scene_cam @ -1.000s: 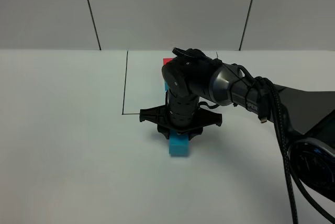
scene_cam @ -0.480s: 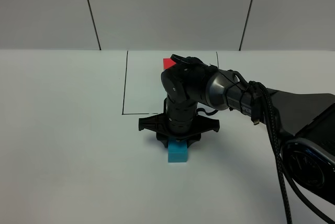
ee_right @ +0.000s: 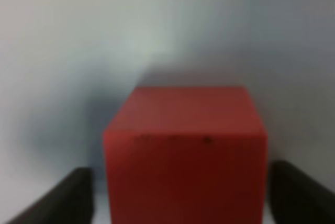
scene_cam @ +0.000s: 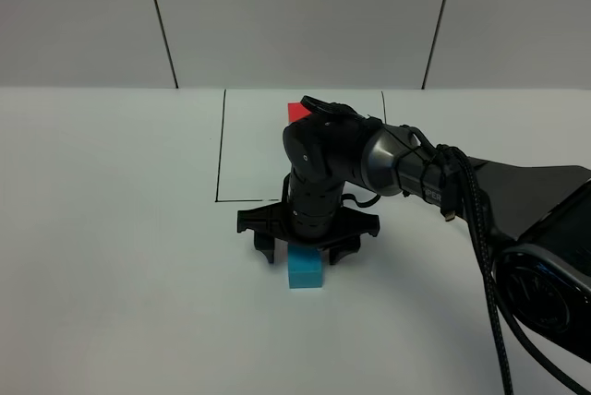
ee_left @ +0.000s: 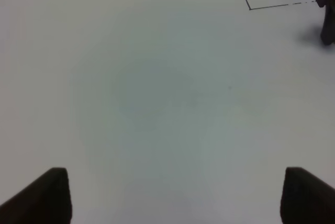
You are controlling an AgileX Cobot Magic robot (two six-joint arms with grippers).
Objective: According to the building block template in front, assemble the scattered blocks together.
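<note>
I see my right gripper (scene_cam: 307,249) straddling the cyan block (scene_cam: 305,270), fingers (ee_right: 65,195) parted beside the red block (ee_right: 184,148) — left fingers (ee_left: 44,192) spread, well apart.

Matt red cube (ee_right: 184,153); perhaps plastic; smooth table (scene_cam: 111,229)

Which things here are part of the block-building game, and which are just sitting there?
Part of the game:
- cyan block, on the table under the right gripper
- red block, close up between that gripper's fingers
- red corner behind the arm, probably the template

Just there:
- white table
- black outline drawn on it
- left gripper, over bare table
</note>
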